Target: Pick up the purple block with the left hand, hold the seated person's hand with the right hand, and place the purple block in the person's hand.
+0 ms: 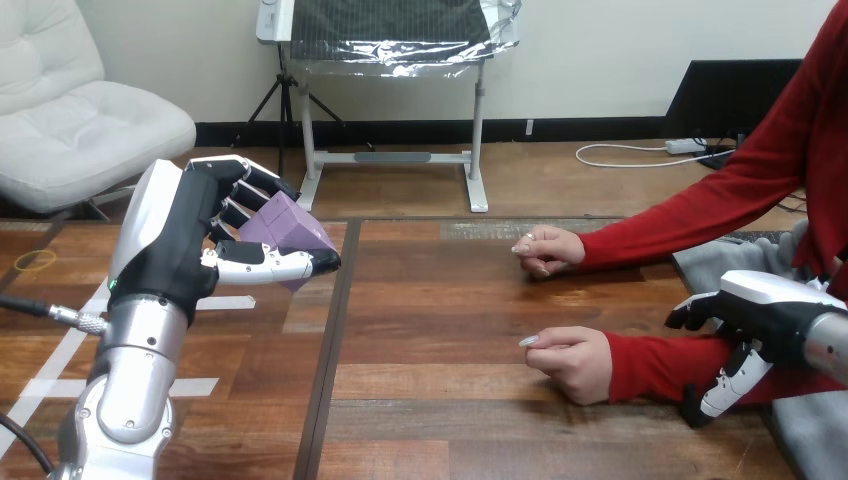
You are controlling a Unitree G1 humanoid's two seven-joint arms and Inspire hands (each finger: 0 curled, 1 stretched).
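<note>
My left hand (190,245) is raised above the table's left part, its fingers and thumb curled round the purple block (283,226). The block sits between the fingers behind it and the thumb in front. The person's near hand (572,362) rests on the table as a loose fist at the right of the middle. The person's far hand (547,249) rests closed on the table farther back. My right hand (755,318) hangs low at the right edge, over the person's red sleeve near the forearm, its fingers pointing down and relaxed, curled round nothing.
The wooden table (430,300) has a dark seam running front to back left of the middle. White tape marks (70,340) lie on its left part.
</note>
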